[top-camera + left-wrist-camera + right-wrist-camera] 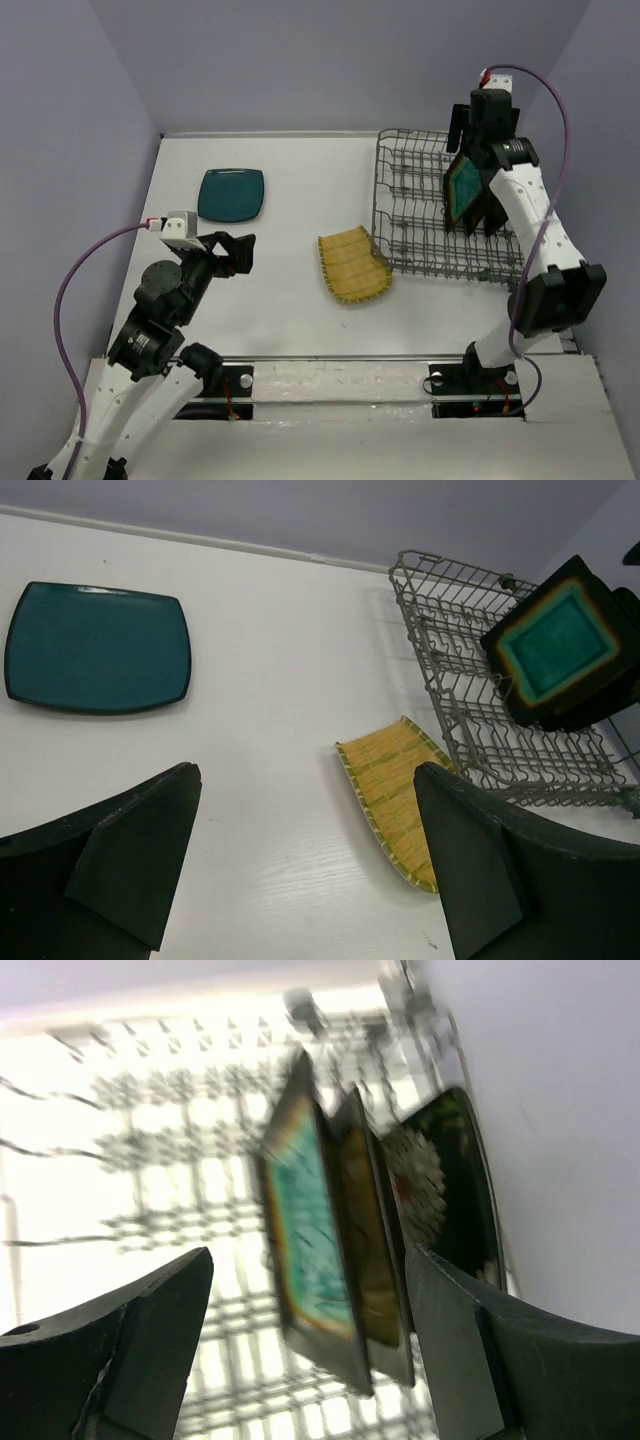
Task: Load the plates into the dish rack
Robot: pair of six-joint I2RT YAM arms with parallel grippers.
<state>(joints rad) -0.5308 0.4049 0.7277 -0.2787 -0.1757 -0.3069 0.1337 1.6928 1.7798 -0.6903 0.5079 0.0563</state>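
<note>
The grey wire dish rack (420, 215) stands at the right. Three plates stand on edge in it: dark-rimmed teal (305, 1240), dark-rimmed mustard (368, 1250) and black with white flower (440, 1185). My right gripper (466, 150) is open just above them, jaws spread either side (310, 1350). The yellow ribbed plate (353, 263) lies on the table with its right edge against the rack's front left corner. The plain teal plate (231, 194) lies flat at the far left. My left gripper (235, 252) is open and empty above the table, just in front of this plate.
Grey walls close the table at the back and on both sides. The right arm's base stands at the front edge of the table. In the left wrist view the rack (470, 720) is at the right, with the yellow plate (395, 795) in front of it.
</note>
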